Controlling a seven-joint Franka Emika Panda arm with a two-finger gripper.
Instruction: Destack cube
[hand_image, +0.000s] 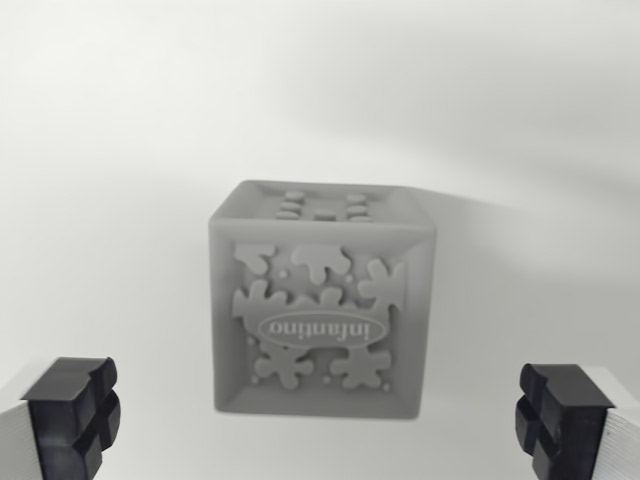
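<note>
Cube (323, 300) is sitting on the pale table (120, 150), near the middle of the wrist view and a little low in it. It is grey, with raised splat shapes and an oval label reading "infantino", shown upside down, on the face turned toward the camera. Studs are showing on its far upper face. The end effector (318, 425) is hanging with its jaws spread wide, one dark fingertip (75, 410) at the view's lower left and the other at the lower right, both well apart from the cube and gripping nothing
</note>
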